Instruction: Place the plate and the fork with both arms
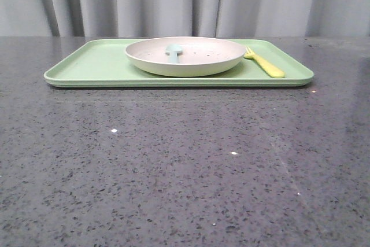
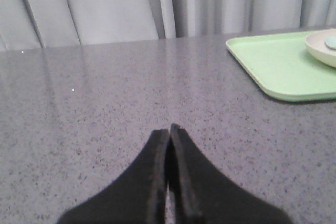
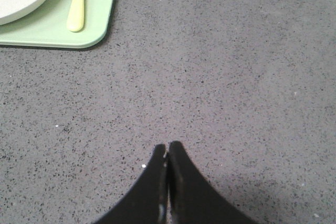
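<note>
The plate [image 1: 185,56] is seen resting on the light-green tray [image 1: 87,65] at the far side of the speckled grey table [image 1: 173,166], with a pale blue-green spoon [image 1: 173,51] lying inside it. The fork [image 1: 264,62] is laid on the tray just to the right of the plate, apart from its rim, tines pointing away from the robot. The left gripper [image 2: 169,129] is held over bare table, well apart from the tray's left end, its fingers pressed together with nothing between them. The right gripper [image 3: 167,148] is likewise closed on nothing, over bare table well clear of the tray's near right corner and the fork. No brand, label or writing can be read on any item.
</note>
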`<action>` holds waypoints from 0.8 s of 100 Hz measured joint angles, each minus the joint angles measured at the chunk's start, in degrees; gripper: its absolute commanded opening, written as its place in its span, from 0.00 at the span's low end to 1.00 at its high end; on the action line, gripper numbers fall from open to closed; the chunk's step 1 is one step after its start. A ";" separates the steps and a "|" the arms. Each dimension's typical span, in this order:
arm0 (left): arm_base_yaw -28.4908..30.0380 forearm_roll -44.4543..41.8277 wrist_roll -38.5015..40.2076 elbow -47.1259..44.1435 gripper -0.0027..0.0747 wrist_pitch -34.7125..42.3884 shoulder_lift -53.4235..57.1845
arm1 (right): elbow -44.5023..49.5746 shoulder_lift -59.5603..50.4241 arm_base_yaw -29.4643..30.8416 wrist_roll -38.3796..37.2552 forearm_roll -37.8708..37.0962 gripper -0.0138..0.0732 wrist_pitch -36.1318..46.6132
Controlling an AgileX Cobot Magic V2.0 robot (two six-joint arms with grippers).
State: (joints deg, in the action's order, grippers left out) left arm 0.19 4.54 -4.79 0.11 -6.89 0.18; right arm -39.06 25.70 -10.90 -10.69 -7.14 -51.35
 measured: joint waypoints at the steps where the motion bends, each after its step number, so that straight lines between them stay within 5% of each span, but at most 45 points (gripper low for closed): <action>1: 0.00 0.00 0.00 0.00 0.01 0.46 0.00 | 0.00 0.00 0.00 0.00 0.00 0.02 0.00; 80: 0.00 -0.22 0.00 0.00 0.01 2.77 0.00 | 0.00 0.00 0.00 0.00 0.00 0.02 0.00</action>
State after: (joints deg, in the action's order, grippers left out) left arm 0.19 4.31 -4.79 0.11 -4.11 0.18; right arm -39.06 25.70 -10.90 -10.69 -7.14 -51.35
